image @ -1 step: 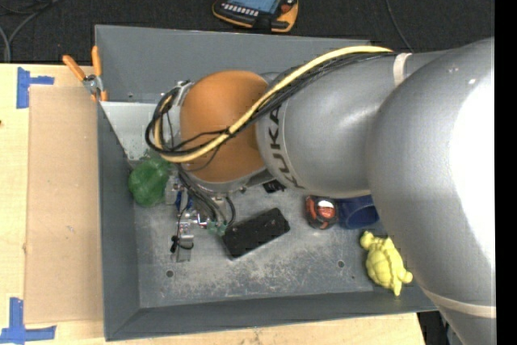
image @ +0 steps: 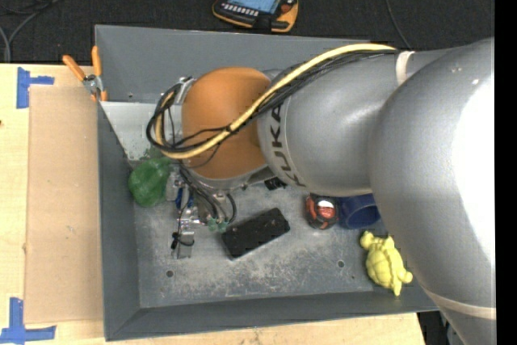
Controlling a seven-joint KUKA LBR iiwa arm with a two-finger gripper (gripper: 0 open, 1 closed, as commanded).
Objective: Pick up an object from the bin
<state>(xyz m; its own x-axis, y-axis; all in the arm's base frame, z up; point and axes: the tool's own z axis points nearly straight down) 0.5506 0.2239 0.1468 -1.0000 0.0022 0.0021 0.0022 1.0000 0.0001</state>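
My gripper [image: 185, 240] hangs below the orange cover, its fingertips close to the bin floor at the left middle. Nothing shows between them. A green crumpled lump [image: 149, 181] lies just up and left of the gripper. A flat black rectangular block [image: 255, 232] lies on the floor just right of the fingertips, apart from them.
A small orange and silver roll [image: 321, 211] and a dark blue cup [image: 359, 211] lie at the right middle, partly under the arm. A yellow toy figure [image: 385, 262] sits at the bin's front right. The arm covers the back right of the bin.
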